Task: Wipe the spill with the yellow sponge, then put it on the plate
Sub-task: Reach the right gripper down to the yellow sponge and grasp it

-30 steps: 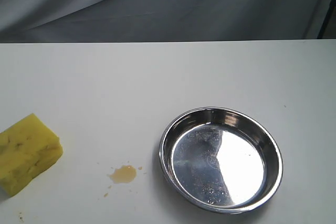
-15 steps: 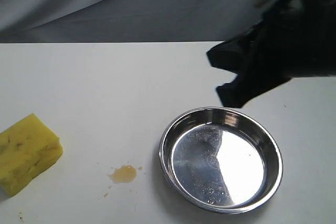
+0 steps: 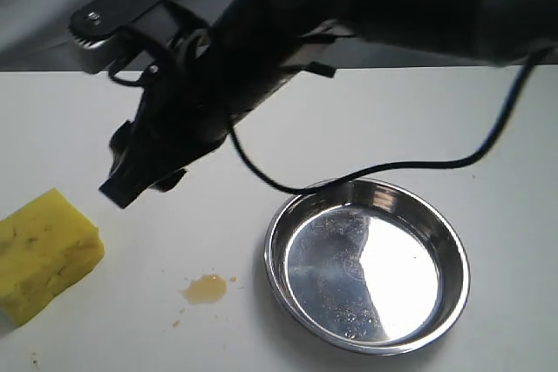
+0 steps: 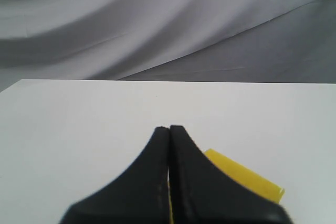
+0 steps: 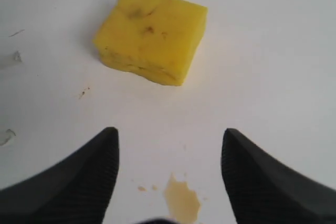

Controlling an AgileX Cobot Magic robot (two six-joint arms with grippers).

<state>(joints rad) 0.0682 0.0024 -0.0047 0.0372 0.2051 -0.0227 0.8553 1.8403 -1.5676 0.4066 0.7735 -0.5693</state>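
Observation:
The yellow sponge [image 3: 44,250] lies at the table's left edge, untouched. To its right is the small tan spill [image 3: 206,288], and further right the silver plate [image 3: 462,269], which holds nothing. My right arm reaches across from the upper right; its gripper [image 3: 144,187] hangs above the table, right of and beyond the sponge. In the right wrist view this gripper [image 5: 170,130] is open, with the spill [image 5: 182,199] between its fingers and the sponge [image 5: 152,35] ahead. The left gripper [image 4: 169,128] is shut and holds nothing; a sponge corner [image 4: 244,177] shows behind it.
A black cable [image 3: 384,167] droops from the right arm over the plate's far rim. Grey cloth [image 3: 52,6] hangs behind the table's far edge. Small dark specks [image 5: 83,94] mark the white table near the sponge.
The right arm has swept in from the upper right and across to the left, ending near the sponge. Sponge, spill and plate have not moved.

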